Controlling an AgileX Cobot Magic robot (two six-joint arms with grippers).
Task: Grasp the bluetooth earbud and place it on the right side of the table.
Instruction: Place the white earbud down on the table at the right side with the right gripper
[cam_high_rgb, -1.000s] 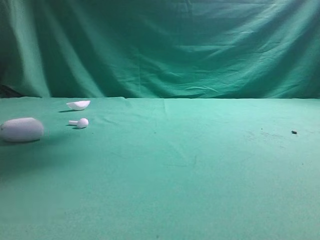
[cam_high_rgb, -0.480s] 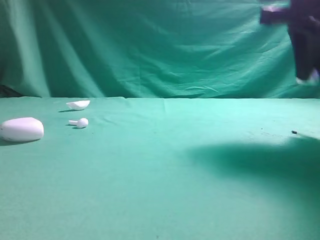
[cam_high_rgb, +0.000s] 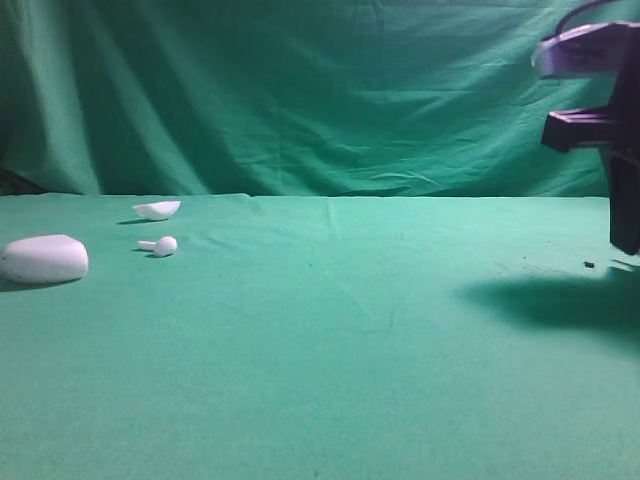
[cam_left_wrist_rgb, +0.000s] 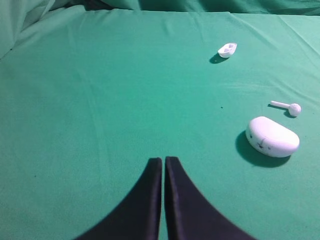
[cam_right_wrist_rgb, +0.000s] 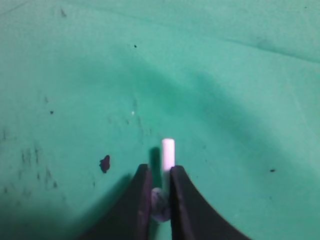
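Earbud handling governs this moment. The bluetooth earbud (cam_right_wrist_rgb: 167, 155) sits pinched between the jaws of the right end effector (cam_right_wrist_rgb: 160, 187), low in the middle of the right wrist view, its white stem poking forward above the green desk (cam_right_wrist_rgb: 240, 100). It looks very light, rigid and smooth, so it could slip or twist under a loose pinch; the rounded head seems the surer place to hold. The left end effector (cam_left_wrist_rgb: 163, 167) is closed on nothing. A white case (cam_high_rgb: 43, 259), another earbud (cam_high_rgb: 160, 245) and a white shell piece (cam_high_rgb: 157, 209) lie at middle left of the high view.
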